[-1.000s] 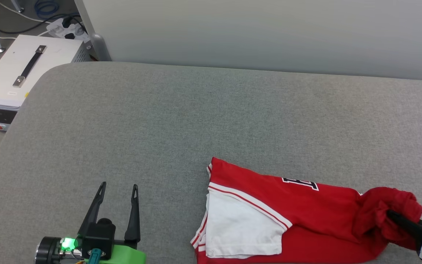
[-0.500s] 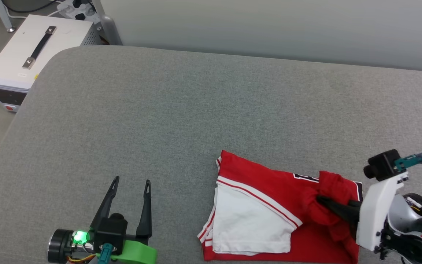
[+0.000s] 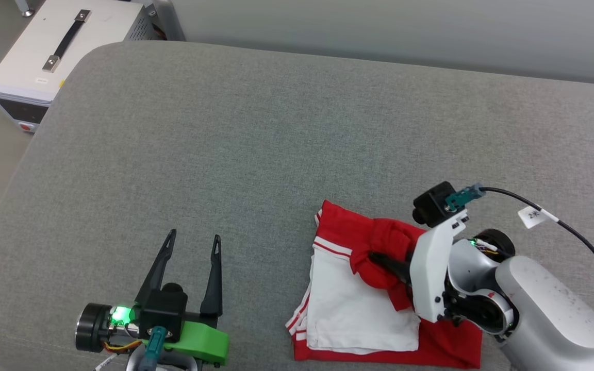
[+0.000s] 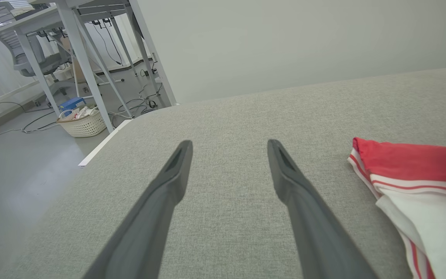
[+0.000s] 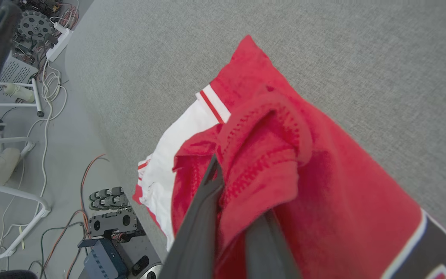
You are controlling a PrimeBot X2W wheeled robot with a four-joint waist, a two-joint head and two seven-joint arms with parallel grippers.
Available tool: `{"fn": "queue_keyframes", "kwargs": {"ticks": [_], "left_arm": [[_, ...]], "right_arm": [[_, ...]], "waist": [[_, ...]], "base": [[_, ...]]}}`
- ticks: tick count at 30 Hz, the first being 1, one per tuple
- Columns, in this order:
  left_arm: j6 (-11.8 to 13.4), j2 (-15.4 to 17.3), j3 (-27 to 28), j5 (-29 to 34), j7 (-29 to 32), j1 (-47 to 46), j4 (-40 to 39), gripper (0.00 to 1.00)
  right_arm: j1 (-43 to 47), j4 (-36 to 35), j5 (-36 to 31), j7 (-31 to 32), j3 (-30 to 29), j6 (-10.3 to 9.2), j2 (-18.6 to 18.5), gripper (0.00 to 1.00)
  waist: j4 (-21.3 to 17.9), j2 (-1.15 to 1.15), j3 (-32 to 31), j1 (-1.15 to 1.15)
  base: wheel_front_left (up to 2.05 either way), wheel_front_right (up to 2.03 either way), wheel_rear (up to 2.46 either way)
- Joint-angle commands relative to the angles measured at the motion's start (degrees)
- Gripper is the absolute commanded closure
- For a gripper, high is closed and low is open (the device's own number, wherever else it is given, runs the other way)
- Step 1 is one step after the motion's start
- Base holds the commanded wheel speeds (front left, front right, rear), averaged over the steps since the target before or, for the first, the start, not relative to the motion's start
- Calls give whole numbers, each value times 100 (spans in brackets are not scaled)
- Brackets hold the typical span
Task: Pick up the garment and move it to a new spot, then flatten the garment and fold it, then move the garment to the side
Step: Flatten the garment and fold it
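The garment (image 3: pixel 359 309), a red T-shirt with a white sleeve and striped trim, lies folded on the grey cushion (image 3: pixel 256 144) at the lower right. My right gripper (image 3: pixel 377 257) is shut on a bunched red edge of it, lifted over the white sleeve. The right wrist view has the red cloth (image 5: pixel 261 162) pinched between the two dark fingers (image 5: pixel 203 217). My left gripper (image 3: pixel 194 239) stands open and holds nothing at the lower left, well left of the shirt. Its wrist view has the shirt's edge (image 4: pixel 412 182) to the right of the spread fingers (image 4: pixel 168 182).
A white box with a black handle (image 3: pixel 54 46) stands on the floor beyond the cushion's far left corner. A pale wall (image 3: pixel 379 31) runs behind the cushion. Table legs and a basket (image 4: pixel 83 124) are on the floor to the left.
My right gripper has carried the bunched red edge leftward over the shirt, folding it onto itself. The head camera has tilted down. The left gripper stays open.
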Motion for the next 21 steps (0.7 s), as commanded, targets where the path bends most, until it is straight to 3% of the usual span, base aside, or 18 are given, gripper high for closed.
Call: {"fn": "queue_keyframes", "kwargs": {"ticks": [1, 10, 11, 12, 13, 21], "left_arm": [[30, -33, -14, 30, -34, -107, 8, 0], [40, -69, -41, 9, -34, -178, 57, 0], [41, -67, -37, 6, -34, -170, 61, 0], [45, -64, -32, 5, -34, -158, 65, 0], [52, -58, -24, 6, -34, -136, 71, 0], [52, 10, 24, -7, -34, 29, 77, 0]], "right_arm": [[-156, 150, -51, -104, 63, -3, 102, 100], [-504, 1140, -115, -480, 628, -3, 336, 100], [-527, 1155, -108, -587, 702, -3, 334, 90], [-534, 1168, -94, -657, 755, -3, 328, 58], [-545, 1158, -71, -733, 821, -3, 314, 0], [-492, 594, -17, -1322, 936, -3, -117, 0]], "waist": [[38, 0, 62, 0], [75, 0, 108, 0], [64, 0, 95, 0], [47, 0, 72, 0], [20, 0, 40, 0], [-236, 0, -298, 0]], "base": [[0, 0, 0], [0, 0, 0], [0, 0, 0], [0, 0, 0], [0, 0, 0], [0, 0, 0]]}}
